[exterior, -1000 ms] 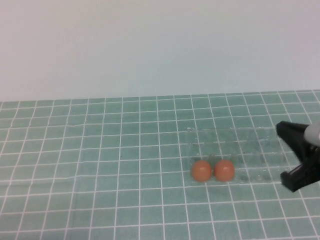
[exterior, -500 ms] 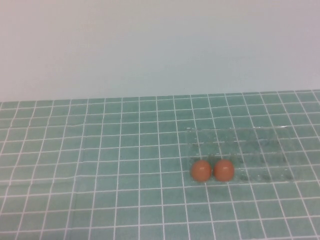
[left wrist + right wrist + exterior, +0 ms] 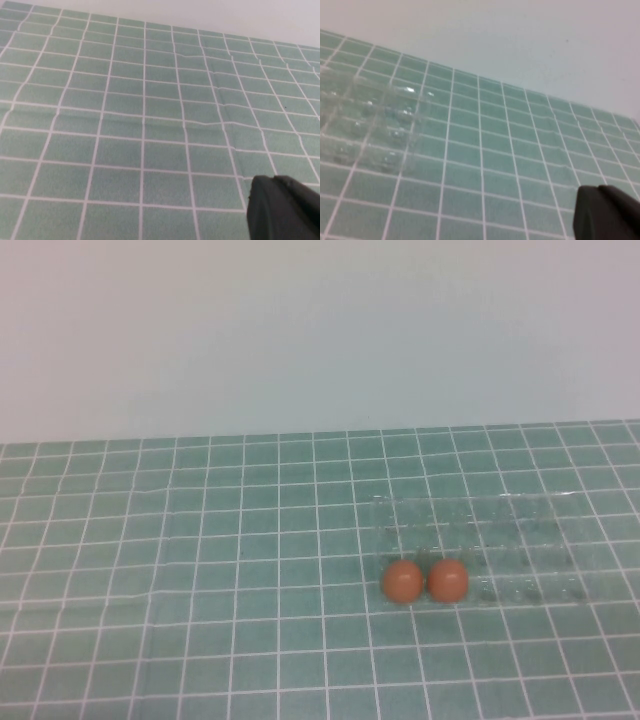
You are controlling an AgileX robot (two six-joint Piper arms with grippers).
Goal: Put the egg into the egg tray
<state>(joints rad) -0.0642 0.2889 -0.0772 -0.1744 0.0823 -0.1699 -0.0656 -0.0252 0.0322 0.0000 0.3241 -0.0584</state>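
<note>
Two orange-brown eggs look alike. One egg [image 3: 403, 581] and the other egg [image 3: 448, 580] sit side by side at the front left of the clear egg tray [image 3: 520, 540], apparently in its front-row cups. Part of the tray also shows in the right wrist view [image 3: 370, 125]. Neither gripper shows in the high view. Only a dark tip of my left gripper [image 3: 282, 210] shows in the left wrist view, above bare mat. Only a dark tip of my right gripper [image 3: 607, 215] shows in the right wrist view, well off from the tray's end.
A green mat with a white grid [image 3: 200, 570] covers the table. A plain pale wall [image 3: 300, 330] stands behind it. Nothing else is on the mat.
My right gripper, open at the right edge of the high view one second ago, has drawn back out of that view. The eggs and the tray have not moved.
</note>
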